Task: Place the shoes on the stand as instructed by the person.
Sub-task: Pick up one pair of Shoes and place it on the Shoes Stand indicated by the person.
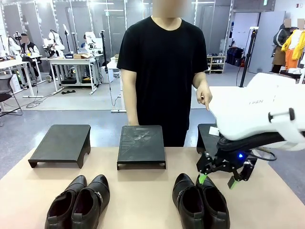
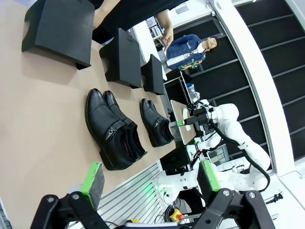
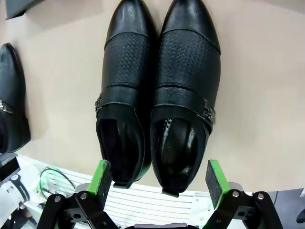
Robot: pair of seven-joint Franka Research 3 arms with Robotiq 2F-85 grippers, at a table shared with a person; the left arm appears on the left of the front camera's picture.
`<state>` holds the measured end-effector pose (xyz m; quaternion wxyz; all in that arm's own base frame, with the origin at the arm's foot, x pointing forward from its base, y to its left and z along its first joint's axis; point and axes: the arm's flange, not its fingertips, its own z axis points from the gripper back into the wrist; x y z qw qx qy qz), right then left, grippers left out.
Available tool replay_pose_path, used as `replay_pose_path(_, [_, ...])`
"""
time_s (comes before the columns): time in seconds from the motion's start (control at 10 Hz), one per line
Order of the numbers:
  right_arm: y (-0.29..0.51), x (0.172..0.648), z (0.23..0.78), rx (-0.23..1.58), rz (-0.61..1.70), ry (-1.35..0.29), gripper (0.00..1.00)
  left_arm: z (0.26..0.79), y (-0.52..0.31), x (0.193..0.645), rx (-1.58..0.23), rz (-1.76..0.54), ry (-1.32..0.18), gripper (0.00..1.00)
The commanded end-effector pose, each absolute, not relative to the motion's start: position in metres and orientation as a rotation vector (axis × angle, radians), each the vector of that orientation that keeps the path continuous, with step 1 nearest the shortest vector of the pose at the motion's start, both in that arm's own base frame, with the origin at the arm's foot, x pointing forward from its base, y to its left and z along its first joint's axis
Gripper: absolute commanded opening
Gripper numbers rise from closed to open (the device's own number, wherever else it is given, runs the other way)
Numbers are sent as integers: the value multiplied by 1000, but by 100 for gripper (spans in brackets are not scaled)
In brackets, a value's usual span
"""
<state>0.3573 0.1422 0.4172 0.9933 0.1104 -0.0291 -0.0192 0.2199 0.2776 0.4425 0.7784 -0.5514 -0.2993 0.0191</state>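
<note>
Left wrist view first: left gripper [image 2: 150,176] high over the table [image 1: 143,191], green pads spread wide, nothing between them, well apart from either pair.

Front view, far left: left stand [image 1: 61,143], black and bare; in front of it, at the near edge, left pair of shoes [image 1: 78,204], side by side, toes toward the person [image 1: 162,62].

Centre: middle stand [image 1: 141,145], bare as well, nothing on the table before it.

Right: right pair of shoes [image 1: 200,204], touching along the inner sides, toes toward right stand [image 1: 206,136], itself half hidden behind the white arm [image 1: 262,107]. Over that stand, the person's hand [image 1: 205,98], index finger turned down, probably marking it as the target.

Above the right pair, right gripper [image 1: 217,180], fingers wide apart, clear of the leather. Seen from the right wrist: pair straight ahead of the open fingers, heel openings nearest, one pad toward each outer side. Long axis running away toward the stand, crosswise to the line between the pads, so likely a plain descent and a squeeze on both shoes together. Right arm far nearer than left.

Looks: glossy black leather, pointed toes, woven-textured vamps, a strap with a small metal buckle on each outer side, dark insides.
</note>
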Motion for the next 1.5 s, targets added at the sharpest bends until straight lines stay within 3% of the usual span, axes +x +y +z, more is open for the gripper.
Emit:
replay_pose_path(0.0, [150,333,386,177,-56,-57,100,442,279,219,-1203,21,-664,100])
replay_pose_path(1.0, [186,323,319,32,13,-14,100,442,279,219,-1203,21,-664,100])
replay_pose_path(1.3, [193,316,312,12,22,-15,7,442,279,219,-1203,21,-664,100])
replay_pose_path(1.4, [192,316,313,10,15,-20,0,442,279,219,-1203,21,-664,100])
